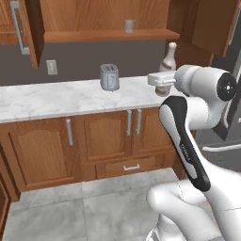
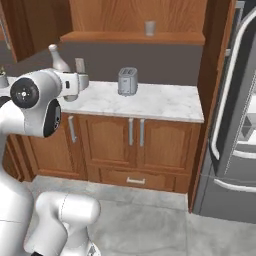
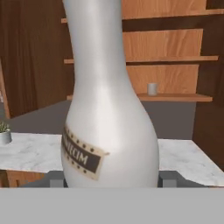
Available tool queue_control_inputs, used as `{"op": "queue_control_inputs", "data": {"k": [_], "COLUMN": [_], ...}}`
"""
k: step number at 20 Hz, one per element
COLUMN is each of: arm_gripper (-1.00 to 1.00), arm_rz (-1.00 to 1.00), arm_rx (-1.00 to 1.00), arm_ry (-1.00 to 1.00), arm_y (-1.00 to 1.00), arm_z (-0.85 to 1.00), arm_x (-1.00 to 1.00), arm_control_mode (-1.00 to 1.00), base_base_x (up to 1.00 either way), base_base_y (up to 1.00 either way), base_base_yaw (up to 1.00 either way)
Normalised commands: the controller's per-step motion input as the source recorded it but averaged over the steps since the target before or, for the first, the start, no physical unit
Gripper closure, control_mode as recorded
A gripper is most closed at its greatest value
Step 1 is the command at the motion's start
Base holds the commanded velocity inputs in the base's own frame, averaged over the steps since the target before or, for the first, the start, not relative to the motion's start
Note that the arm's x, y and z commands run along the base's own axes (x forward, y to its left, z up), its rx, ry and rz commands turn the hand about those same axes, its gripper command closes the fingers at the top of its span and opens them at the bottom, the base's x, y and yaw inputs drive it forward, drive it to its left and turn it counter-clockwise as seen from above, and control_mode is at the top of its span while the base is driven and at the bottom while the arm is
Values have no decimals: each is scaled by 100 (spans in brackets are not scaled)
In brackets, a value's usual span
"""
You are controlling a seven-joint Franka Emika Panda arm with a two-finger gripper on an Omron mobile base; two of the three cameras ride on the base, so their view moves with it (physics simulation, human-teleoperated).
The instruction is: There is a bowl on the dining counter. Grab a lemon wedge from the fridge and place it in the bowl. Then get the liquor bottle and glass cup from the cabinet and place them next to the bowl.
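Bottle (image 3: 109, 109) sits between the two dark finger tips of the gripper (image 3: 109, 180) in the hand view, its rounded body bridging the gap from one tip to the other; the jaws stand wide and appear pinched on that body, low down near the dark label, which I judge a sound choice, since the widest part gives the firmest seat and keeps the slim neck clear. The bottle is upright, neck rising toward the top of the hand view; held so, its contents and balance are least disturbed during carriage.

In the left base view the bottle (image 1: 167, 63) shows beyond the white wrist, over the right end of the wall counter (image 1: 56, 99); whether its base rests on the marble or hangs just above it cannot be told, as the hand hides it. The gripper (image 2: 75, 84) reaches out level from the arm, consistent with a side grasp.

Cup (image 1: 130, 26) stands alone on the wooden shelf of the cabinet (image 1: 108, 35), well apart from the hand; it is not yet fetched. A toaster (image 1: 109, 77) stands on the counter below the shelf, clear of the arm. The fridge (image 2: 235, 110) stands to the right, one door seemingly ajar.

By my judgement the bottle stage is in hand; delivery and the cup remain.
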Motion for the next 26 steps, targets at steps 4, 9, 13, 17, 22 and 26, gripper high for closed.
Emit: {"op": "queue_control_inputs", "data": {"k": [4,9,13,17,22,26], "arm_gripper": [100,100,100,100,100,100], "arm_rz": [0,0,0,0,0,0], "arm_rx": [0,0,0,0,0,0], "arm_ry": [0,0,0,0,0,0], "arm_y": [0,0,0,0,0,0], "arm_z": [0,0,0,0,0,0], "arm_x": [0,0,0,0,0,0], "arm_control_mode": [100,100,100,100,100,100], "base_base_x": [-98,-75,-65,-48,-40,-33], "base_base_y": [-5,0,0,0,0,-3], "base_base_yaw": [-53,-68,-74,-77,-77,-77]}}
